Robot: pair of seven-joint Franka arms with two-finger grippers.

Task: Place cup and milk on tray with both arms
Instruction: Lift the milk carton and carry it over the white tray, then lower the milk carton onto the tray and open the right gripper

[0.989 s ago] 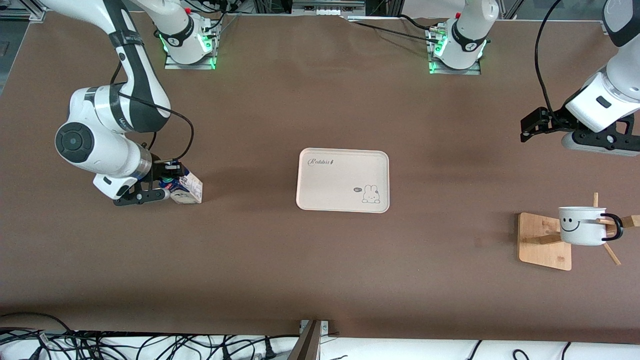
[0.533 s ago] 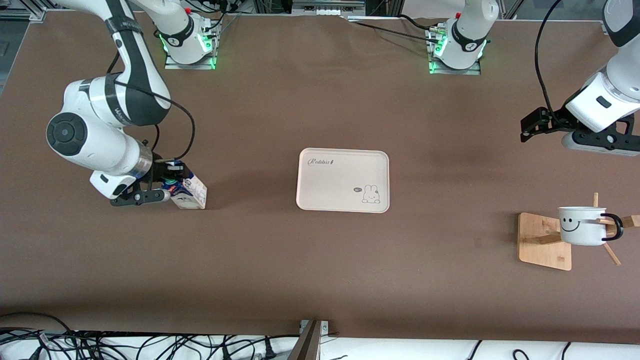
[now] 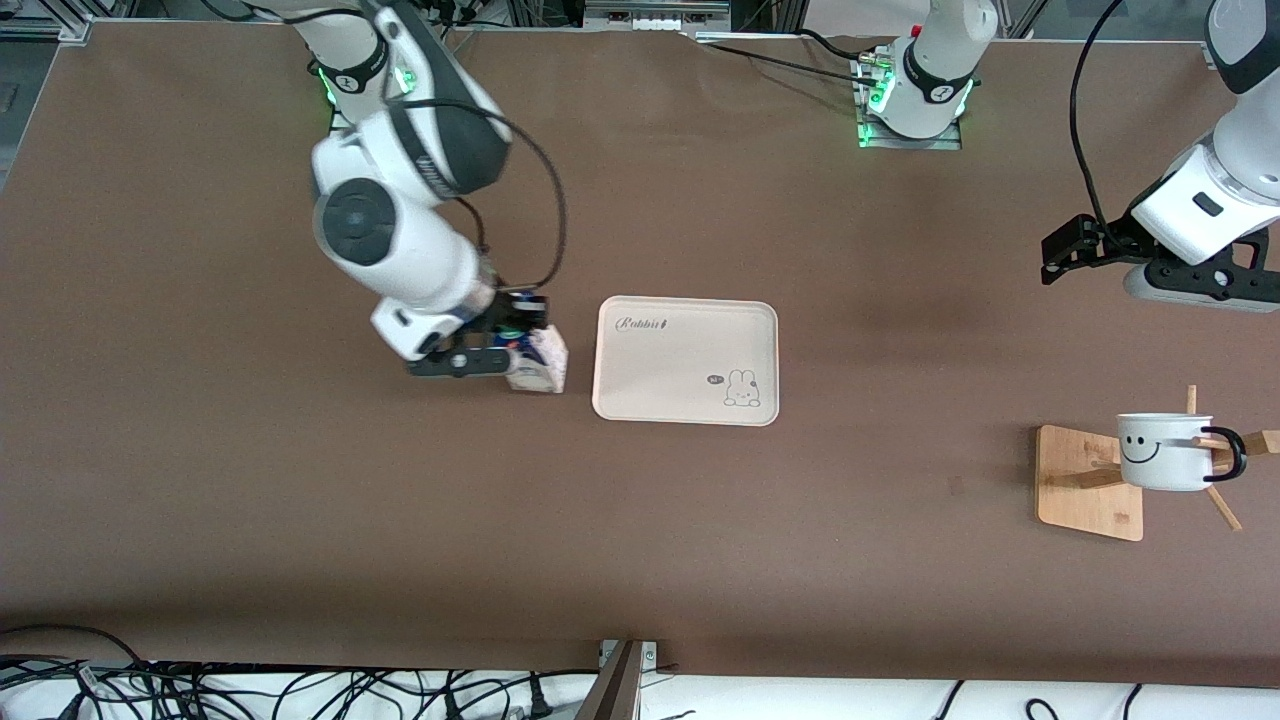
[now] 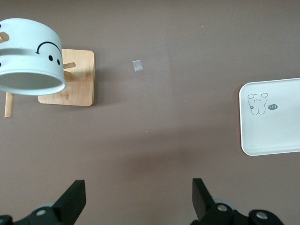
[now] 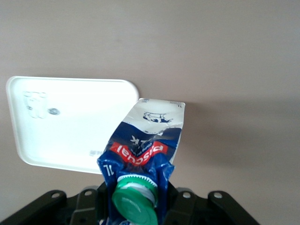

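My right gripper (image 3: 505, 352) is shut on the milk (image 3: 540, 362), a blue and white carton with a green cap (image 5: 136, 199). It holds the carton tilted, well above the table, just beside the cream tray (image 3: 680, 350) at its edge toward the right arm's end. In the right wrist view the milk (image 5: 145, 140) hangs beside the tray (image 5: 70, 126). The cup (image 3: 1163, 452) hangs on a wooden stand (image 3: 1085, 480) near the left arm's end. My left gripper (image 3: 1062, 255) is open and empty, up over the table and waiting. Its wrist view shows its gripper (image 4: 138, 201), the cup (image 4: 30, 56) and the tray (image 4: 276, 126).
The stand's wooden pegs (image 3: 1225, 508) stick out around the cup. A small scrap of tape (image 4: 137, 65) lies on the brown table between stand and tray. Cables (image 3: 300, 690) and a metal bracket (image 3: 625, 680) run along the table's edge nearest the front camera.
My right arm has carried the milk from the right arm's end of the table to just beside the tray. The left arm, the cup and the tray have not moved.
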